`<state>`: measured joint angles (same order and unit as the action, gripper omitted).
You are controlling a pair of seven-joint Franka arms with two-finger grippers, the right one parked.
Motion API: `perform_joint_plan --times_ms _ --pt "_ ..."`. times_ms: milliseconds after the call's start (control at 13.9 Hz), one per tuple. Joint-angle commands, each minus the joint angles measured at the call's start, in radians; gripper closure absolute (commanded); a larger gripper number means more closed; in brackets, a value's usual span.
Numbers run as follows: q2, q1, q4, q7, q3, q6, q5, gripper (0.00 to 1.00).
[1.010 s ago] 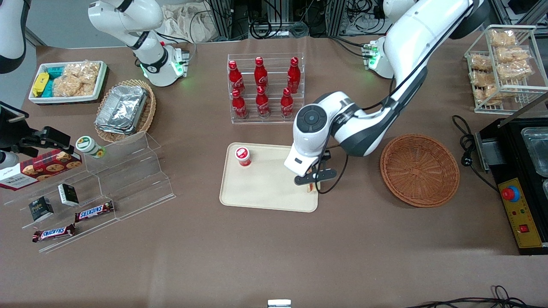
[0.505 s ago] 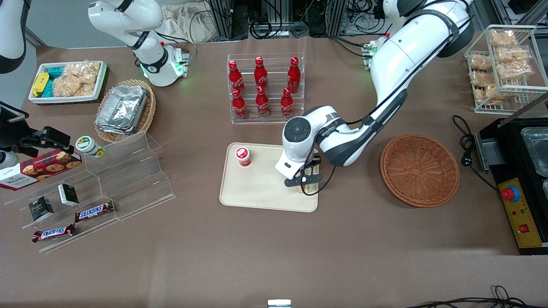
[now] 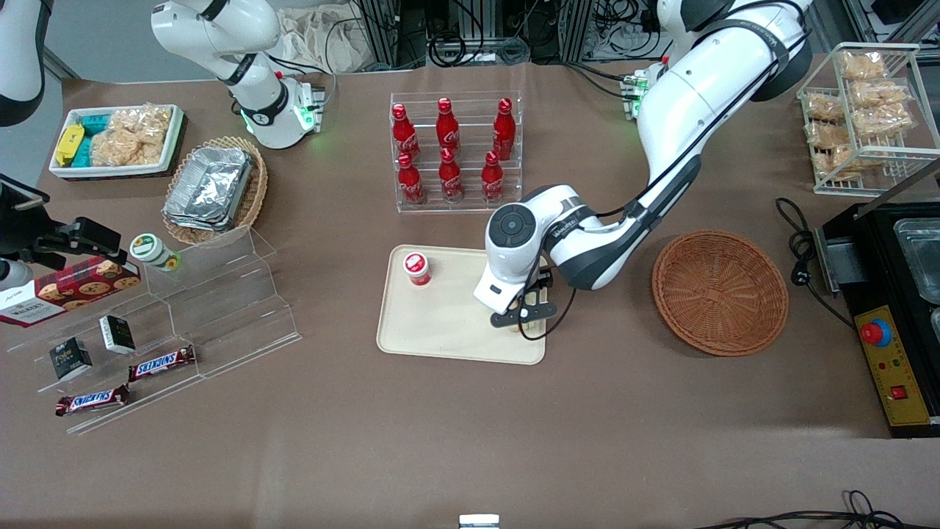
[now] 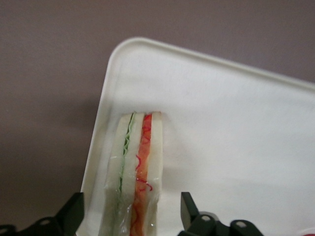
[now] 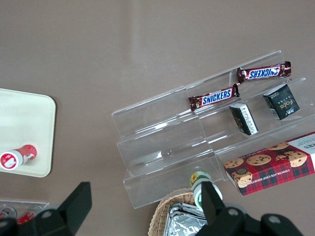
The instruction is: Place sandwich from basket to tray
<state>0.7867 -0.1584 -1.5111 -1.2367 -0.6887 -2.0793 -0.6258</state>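
The sandwich (image 4: 135,167), pale bread with a green and a red filling line and wrapped in clear film, stands on edge on the cream tray (image 4: 221,137), close to the tray's rim. My left gripper (image 4: 130,206) is open and straddles it. A gap shows between the bread and each of the black fingers (image 4: 189,209). In the front view the gripper (image 3: 523,312) hangs low over the tray (image 3: 440,323) at the end nearest the round reddish-brown basket (image 3: 720,292). The basket holds nothing. The arm hides most of the sandwich in that view.
A small red-capped cup (image 3: 417,268) stands on the tray toward the parked arm's end. A clear rack of red cola bottles (image 3: 455,150) stands farther from the front camera than the tray. A black machine (image 3: 892,316) lies at the working arm's end.
The gripper came down at the tray's basket-side edge and let go of the sandwich. It has moved down in the last half second.
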Motion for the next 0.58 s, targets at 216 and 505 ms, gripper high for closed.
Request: perform_joint_plan --times_ms 216,505 --pt "-0.265 0.081 -0.017 -0.138 -0.012 0.165 0.038 0.00" --pt "-0.394 0.198 -0.035 0.015 -0.017 0.251 0.164 0.00"
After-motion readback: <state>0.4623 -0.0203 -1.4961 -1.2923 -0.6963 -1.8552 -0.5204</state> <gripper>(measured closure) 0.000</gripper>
